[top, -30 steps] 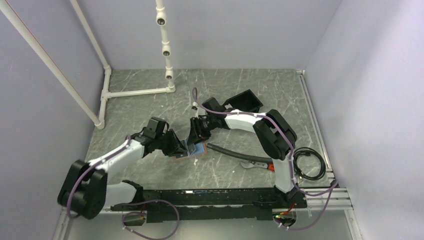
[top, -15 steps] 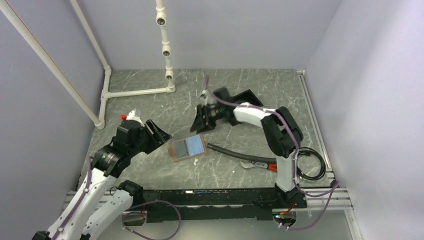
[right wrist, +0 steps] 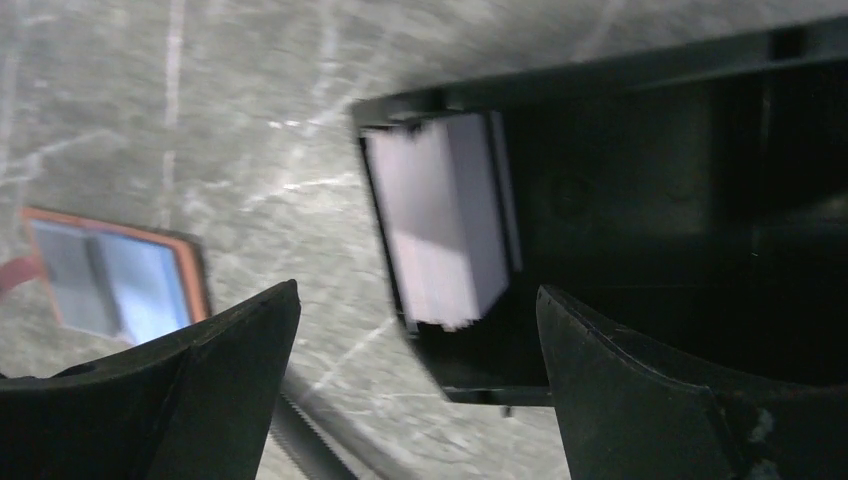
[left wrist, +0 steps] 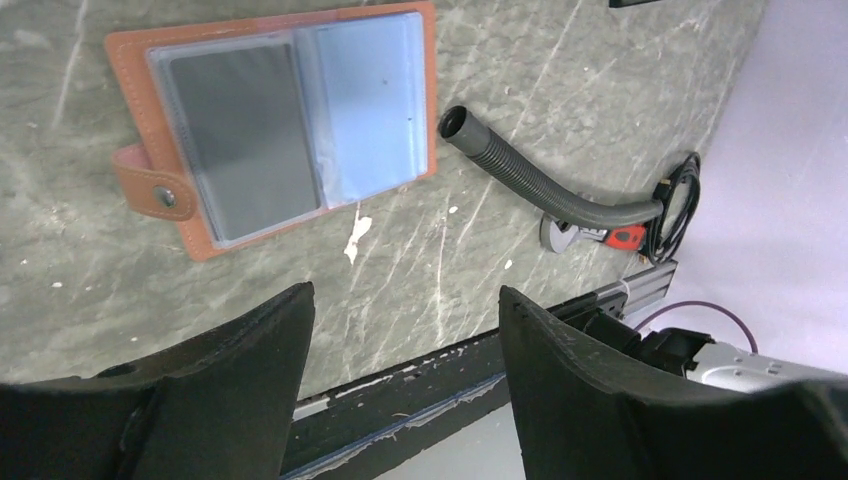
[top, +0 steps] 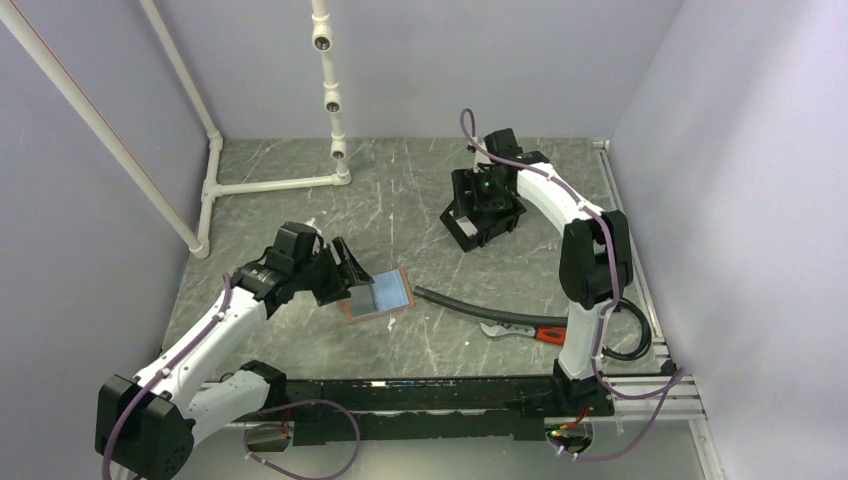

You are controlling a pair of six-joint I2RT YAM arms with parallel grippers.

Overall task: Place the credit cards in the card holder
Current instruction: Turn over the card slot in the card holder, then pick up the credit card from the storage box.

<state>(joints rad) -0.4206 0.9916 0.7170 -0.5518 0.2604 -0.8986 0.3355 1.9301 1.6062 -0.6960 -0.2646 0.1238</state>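
1. Card holder [top: 378, 295]: small tan-brown leather bifold with clear plastic sleeves and a snap tab. It lay open and flat on the grey-green marbled table [top: 440, 350], near the middle and just beside the left jaws.
2. Credit cards, seated: one dark blue-grey plastic card [left wrist: 235, 140] occupied the sleeve on the tab side. One light blue card [left wrist: 370, 110] occupied the neighbouring sleeve. Both lay square inside their sleeves, with no edge seen sticking out.
3. Credit cards, loose: none were seen on the bare table in any view.
4. Black plastic box [top: 483, 215]: open-topped, toward the back of the table just right of centre, well apart from the card holder. A pale upright block [right wrist: 440, 220] stood against its inner wall. That view was blurred, so it could not be told whether the block was a stack of further cards.
5. Left jaws: wide apart and holding nothing, hovering just short of the holder's near edge.
6. Right jaws: wide apart and holding nothing, poised over the box with the pale block between them but not touched.
7. Other items: a black ribbed hose [top: 470, 305] and a red-handled hand tool [top: 522, 331], both to the right of the holder and apart from it.
8. Progress, as judged: at least two cards were stowed. Likely left to do: fetch whatever cards the box contains, sleeve them, and perhaps fold the holder shut.
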